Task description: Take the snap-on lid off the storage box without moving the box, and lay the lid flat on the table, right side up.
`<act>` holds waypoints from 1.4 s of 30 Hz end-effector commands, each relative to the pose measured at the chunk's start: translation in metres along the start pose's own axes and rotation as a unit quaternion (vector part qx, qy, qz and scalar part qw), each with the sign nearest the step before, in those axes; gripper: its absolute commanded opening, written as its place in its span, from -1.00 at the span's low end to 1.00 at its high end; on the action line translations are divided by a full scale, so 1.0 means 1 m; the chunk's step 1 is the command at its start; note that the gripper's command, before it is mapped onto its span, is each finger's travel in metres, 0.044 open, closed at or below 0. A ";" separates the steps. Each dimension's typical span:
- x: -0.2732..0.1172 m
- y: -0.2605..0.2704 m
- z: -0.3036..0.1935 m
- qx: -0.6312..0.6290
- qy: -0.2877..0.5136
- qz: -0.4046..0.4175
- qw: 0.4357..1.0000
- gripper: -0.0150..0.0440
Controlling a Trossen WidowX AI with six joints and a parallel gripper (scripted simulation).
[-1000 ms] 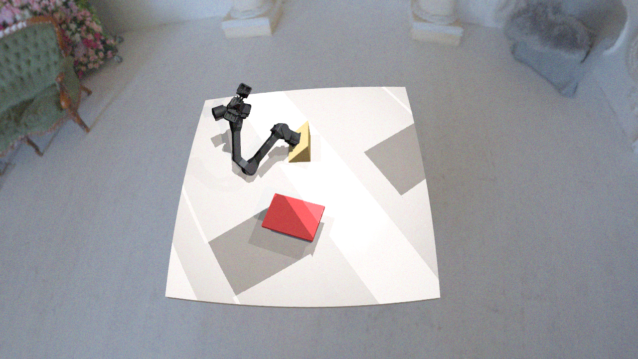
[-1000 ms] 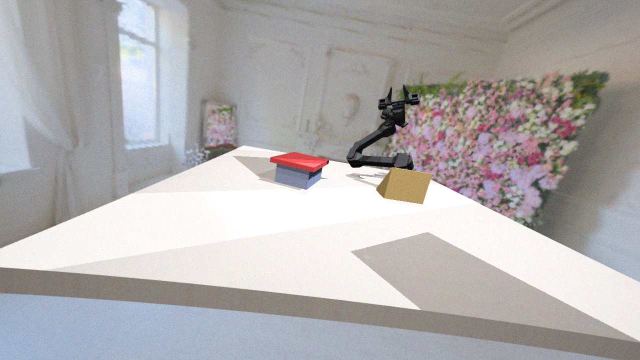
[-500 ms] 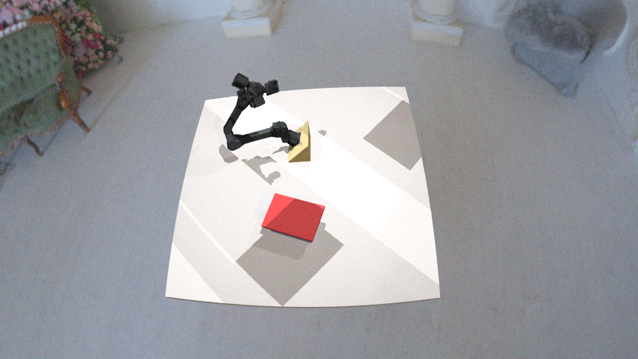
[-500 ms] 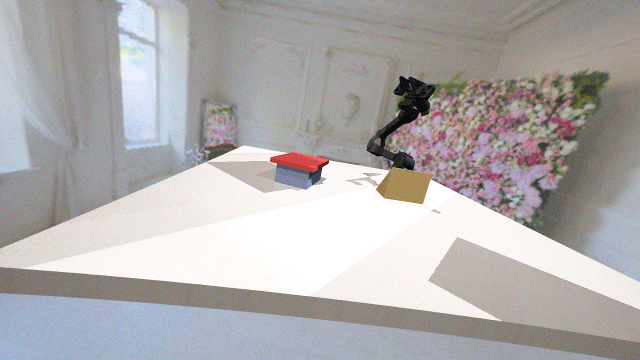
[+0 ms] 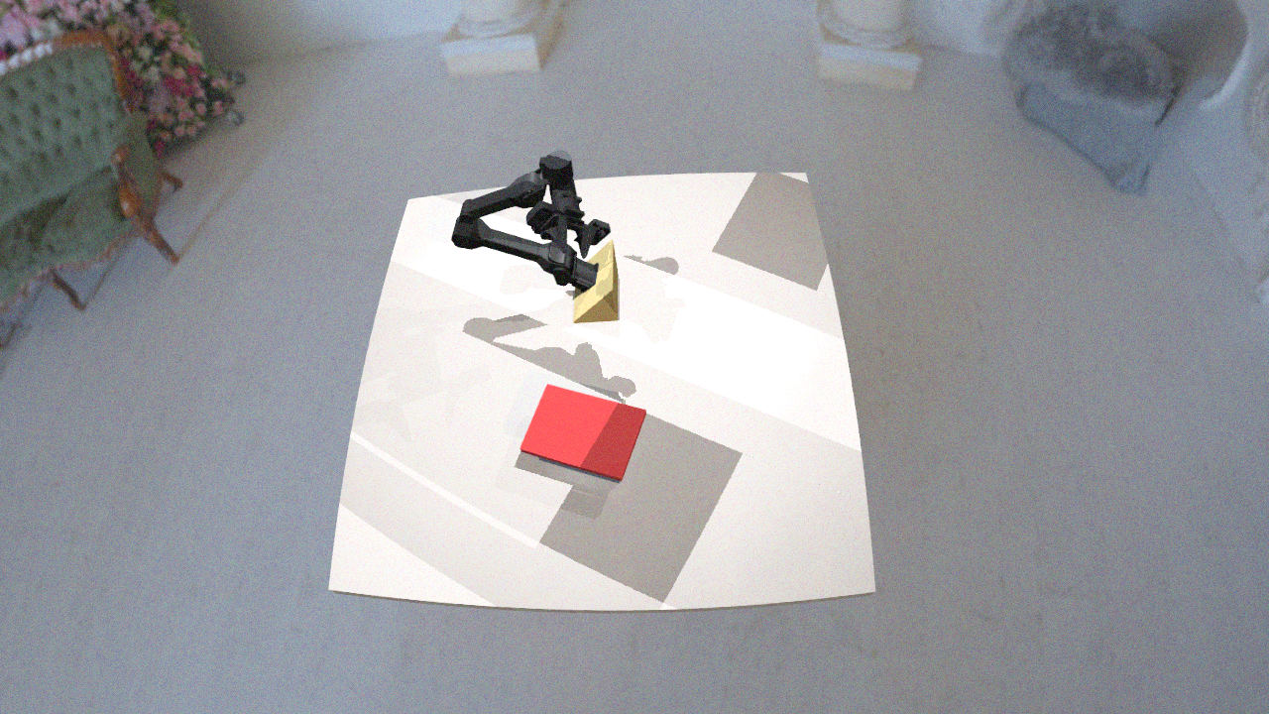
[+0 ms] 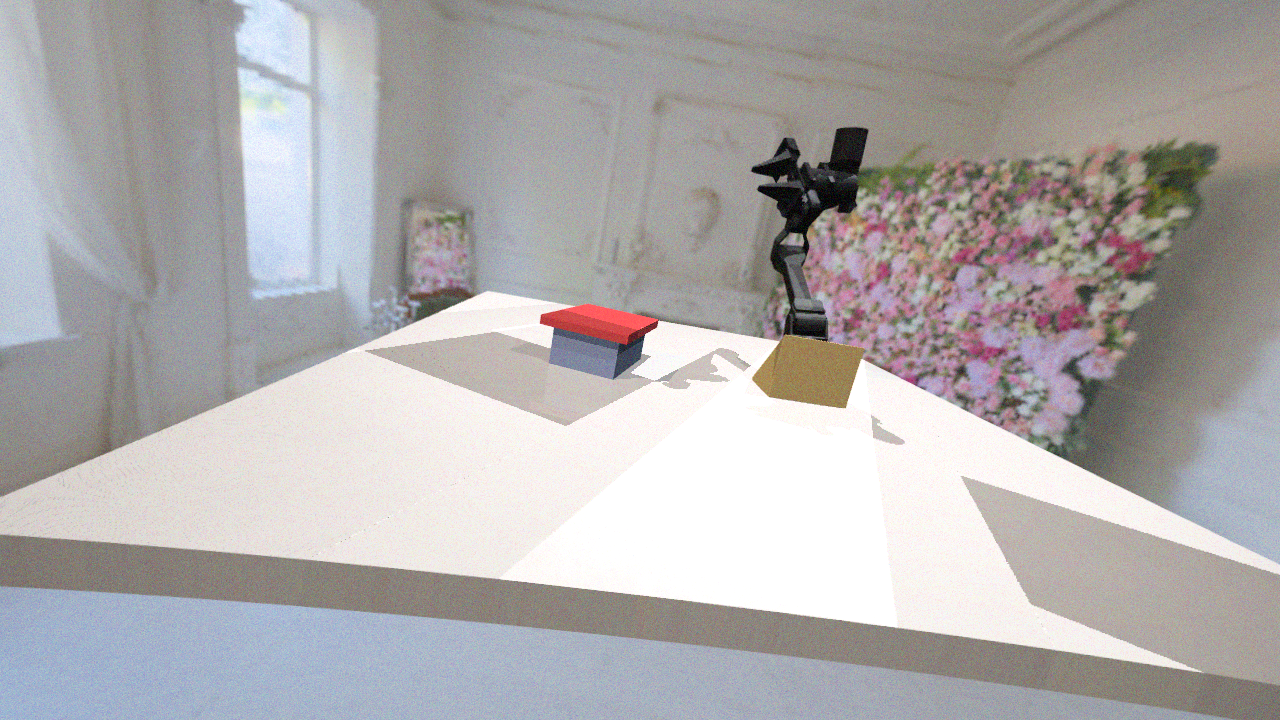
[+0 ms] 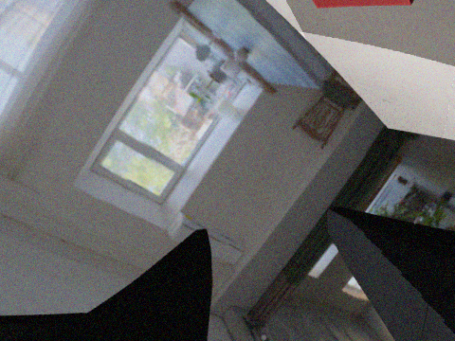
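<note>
From the top, the black parallel-jaw gripper (image 5: pixel 596 242) (image 6: pixel 756 180) (image 7: pixel 268 229) hangs high on its folded arm, and the flat red rectangular lid (image 5: pixel 581 432) (image 6: pixel 597 322) (image 7: pixel 364 2) lies well apart from the jaws, off beyond the mustard-yellow wedge-shaped block (image 5: pixel 607 301) (image 6: pixel 810 374), which stands near the arm's foot. In the exterior view the jaws are parted with nothing between them, raised well above the white tabletop (image 5: pixel 753 355) (image 6: pixel 429 465) (image 7: pixel 408 95); the lid sits level over the blue-grey box (image 6: pixel 583 353), its rim overhanging the walls, presumably so that it can be gripped or pried there. The box rests upright on the table below the jaws' height, and its lid is not yet off. In the wrist view the gap frames only the room, with a sliver of red past the fingertips' upper right, so the jaws probably need to swing round and descend before any grasp.
</note>
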State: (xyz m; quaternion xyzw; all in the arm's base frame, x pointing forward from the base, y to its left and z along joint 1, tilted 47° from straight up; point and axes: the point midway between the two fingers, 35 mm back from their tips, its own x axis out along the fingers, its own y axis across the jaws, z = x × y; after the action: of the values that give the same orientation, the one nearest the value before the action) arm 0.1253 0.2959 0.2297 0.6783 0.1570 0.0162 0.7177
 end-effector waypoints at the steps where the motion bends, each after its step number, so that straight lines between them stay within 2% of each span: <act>1: 0.035 -0.024 0.011 -0.056 -0.069 -0.021 0.996 0.31; 8: 0.118 -0.094 0.074 -0.198 -0.248 -0.107 0.942 0.31; 14: 0.146 -0.129 0.118 -0.258 -0.323 -0.163 0.896 0.31; 25: 0.147 -0.131 0.121 -0.260 -0.326 -0.166 0.894 0.31; 34: 0.155 -0.176 0.166 -0.261 -0.326 -0.165 0.894 0.31; 42: 0.155 -0.177 0.168 -0.261 -0.326 -0.165 0.893 0.31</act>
State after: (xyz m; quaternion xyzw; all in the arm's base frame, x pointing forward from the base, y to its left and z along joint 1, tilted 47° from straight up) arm 0.2796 0.1595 0.0307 0.3968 0.0148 -0.2860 0.8721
